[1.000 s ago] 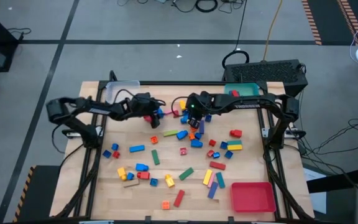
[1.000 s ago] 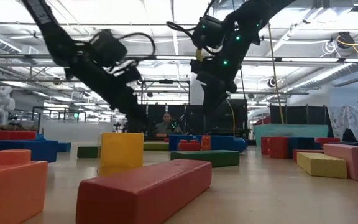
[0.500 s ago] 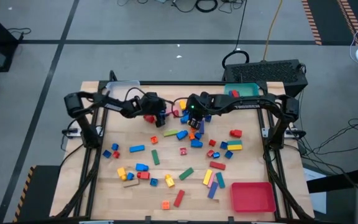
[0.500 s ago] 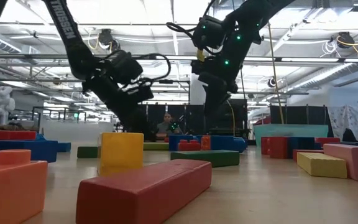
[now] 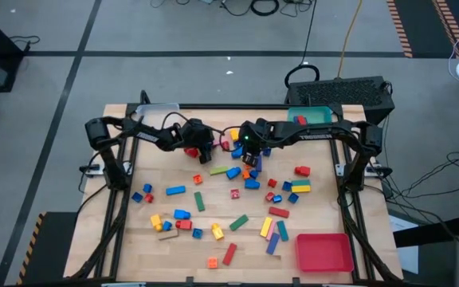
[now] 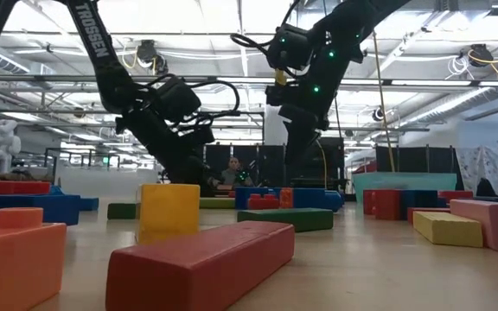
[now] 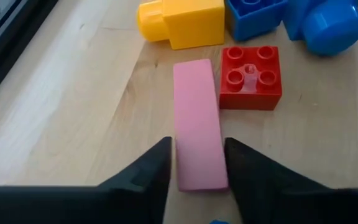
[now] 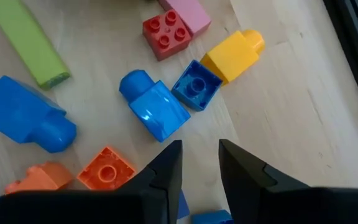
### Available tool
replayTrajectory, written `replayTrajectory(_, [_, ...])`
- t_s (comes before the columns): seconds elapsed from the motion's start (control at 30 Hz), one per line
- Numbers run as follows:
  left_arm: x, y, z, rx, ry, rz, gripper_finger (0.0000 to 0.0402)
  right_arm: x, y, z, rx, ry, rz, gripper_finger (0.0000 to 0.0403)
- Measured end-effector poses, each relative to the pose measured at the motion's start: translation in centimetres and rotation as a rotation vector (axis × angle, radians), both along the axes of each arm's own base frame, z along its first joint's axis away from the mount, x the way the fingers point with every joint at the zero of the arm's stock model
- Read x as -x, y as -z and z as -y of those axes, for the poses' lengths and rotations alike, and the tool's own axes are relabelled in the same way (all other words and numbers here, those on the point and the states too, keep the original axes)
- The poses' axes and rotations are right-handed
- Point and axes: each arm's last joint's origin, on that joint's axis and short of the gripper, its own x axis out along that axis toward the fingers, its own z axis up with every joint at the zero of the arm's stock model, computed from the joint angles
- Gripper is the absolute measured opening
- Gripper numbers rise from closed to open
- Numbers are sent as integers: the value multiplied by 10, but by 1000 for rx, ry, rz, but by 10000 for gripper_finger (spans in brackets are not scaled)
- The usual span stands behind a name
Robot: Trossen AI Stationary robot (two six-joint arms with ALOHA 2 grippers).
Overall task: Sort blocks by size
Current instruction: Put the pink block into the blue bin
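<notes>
1. I count two arms over the bench (image 5: 134, 247) and three trays on it: one clear tray (image 5: 156, 115) at the far left corner, one teal tray (image 5: 311, 116) at the far right, one red tray (image 5: 323, 253) at the near right. The blocks (image 5: 237, 187) lie scattered by the dozen across the middle – too many and too small for me to give an exact count from above.
2. In my left wrist view I count two blocks whole: one pink bar (image 7: 197, 124) and one red four-stud brick (image 7: 250, 78), plus parts of one yellow brick (image 7: 180, 22), one blue brick (image 7: 253, 12) and a rounded blue one at the edge.
3. In my right wrist view: one lime-green bar (image 8: 28, 40), two orange bricks (image 8: 107, 168), one yellow brick, one red four-stud brick, a pink end behind it and several blue bricks (image 8: 157, 111).
4. Writing: "TROSSEN" runs along my left arm in the low view; I can read nothing else.
5. My left tool (image 7: 197, 165) sits low at the far middle of the bench, its fingers (image 7: 151, 171) one on each side of the pink bar's near end, close against it – whether they already pinch it I cannot tell.
6. My right tool (image 8: 199, 163) hangs just beside the left one, above the scattered blocks, fingers a narrow gap apart and holding nothing; the nearest blue brick lies just ahead of them.
</notes>
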Motion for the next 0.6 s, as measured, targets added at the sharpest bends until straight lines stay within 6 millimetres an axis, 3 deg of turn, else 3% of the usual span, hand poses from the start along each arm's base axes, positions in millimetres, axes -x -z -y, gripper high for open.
replayTrajectory(0.1, [0, 0, 0, 4, 1, 0, 102, 1, 3, 0, -14, 22, -13, 89])
replayTrajectory(0.3, [-1, 0, 1, 15, 17, 6, 96, -4, 1, -5, 3, 10, 26, 89])
replayTrajectory(0.6, [-1, -6, 1, 55, -14, 25, 31, -13, -4, -16, 109, -23, 73, 89])
